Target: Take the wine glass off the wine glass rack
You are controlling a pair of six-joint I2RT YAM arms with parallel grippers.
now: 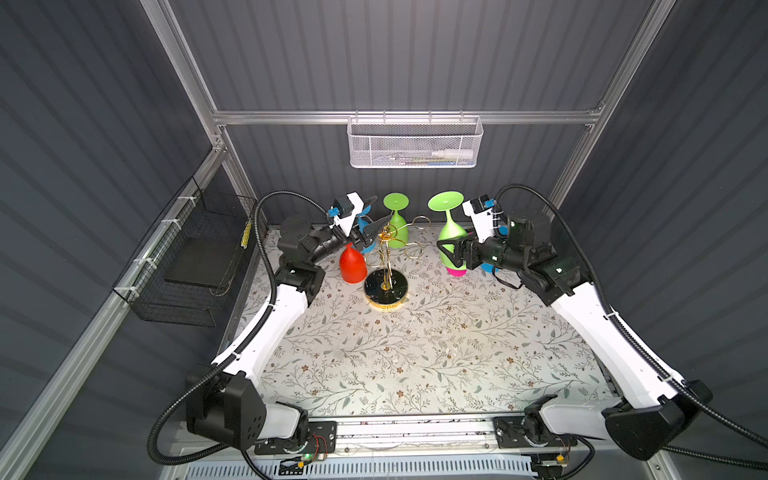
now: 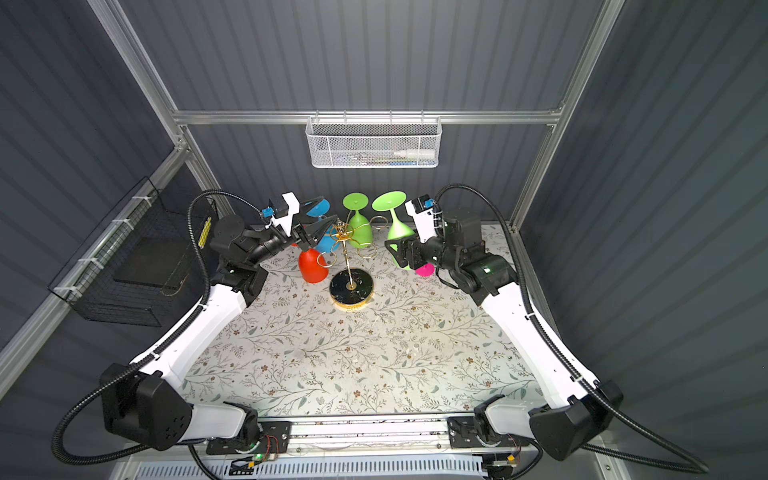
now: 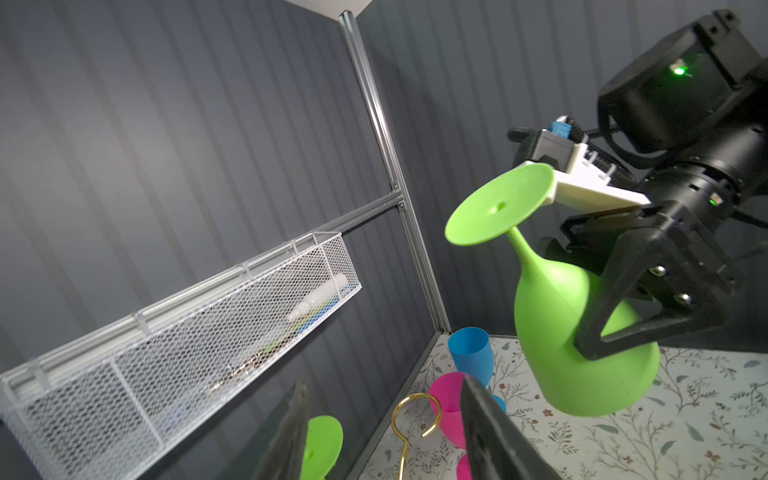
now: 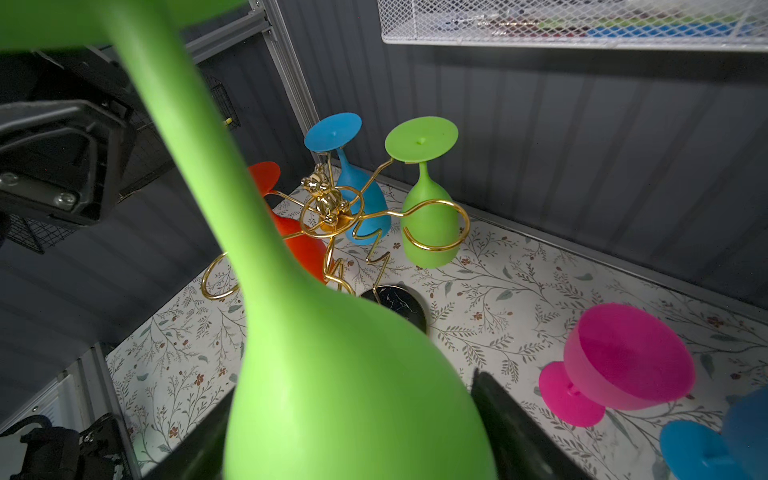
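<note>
Evidently my right jaws gripped the green wine glass (image 1: 449, 228) clear of the rack (image 1: 386, 291); setting it down below them remained.

Bright light from above on floral worktop (image 1: 415, 353); corrugated walls (image 1: 83, 124) dim. Both top views bow at the edges. Right wrist view: near green wine glass (image 4: 332, 374) out of focus.

Both arms stretch away from their bases and bend inward at the wrist, so the two grippers face each other. The left gripper (image 1: 380, 228) is held roughly level, its jaws parted. The right gripper (image 1: 451, 249), also level, has its jaws closed round the bowl of an inverted green wine glass (image 1: 449, 228).
</note>
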